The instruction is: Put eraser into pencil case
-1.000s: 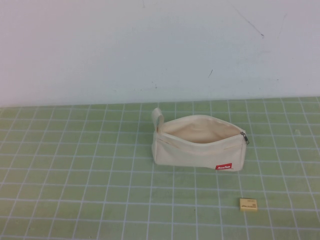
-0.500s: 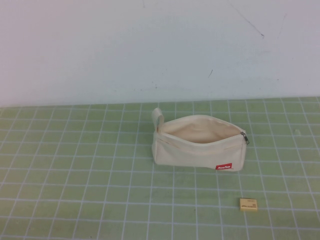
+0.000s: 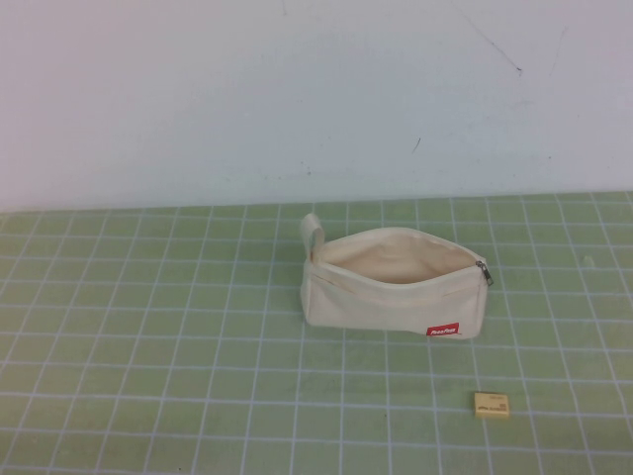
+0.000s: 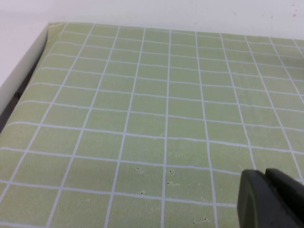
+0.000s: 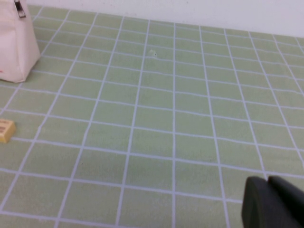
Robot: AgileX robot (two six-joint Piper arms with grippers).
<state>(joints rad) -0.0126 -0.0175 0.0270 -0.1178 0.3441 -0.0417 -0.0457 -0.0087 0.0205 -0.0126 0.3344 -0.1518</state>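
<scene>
Nothing has moved: eraser (image 3: 492, 404) lies near pencil case (image 3: 391, 287); both tools parked.

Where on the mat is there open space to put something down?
The mat is bare left of the pencil case, and behind it toward the wall. It is tighter between the case and the eraser. Left gripper and right gripper show only in their wrist views.

The cream canvas zip pencil case (image 3: 391, 282) looks like matt woven cloth, its zipper pull (image 3: 484, 273) metal; the green gridded bench (image 3: 148, 346) appears smooth and matt.
</scene>
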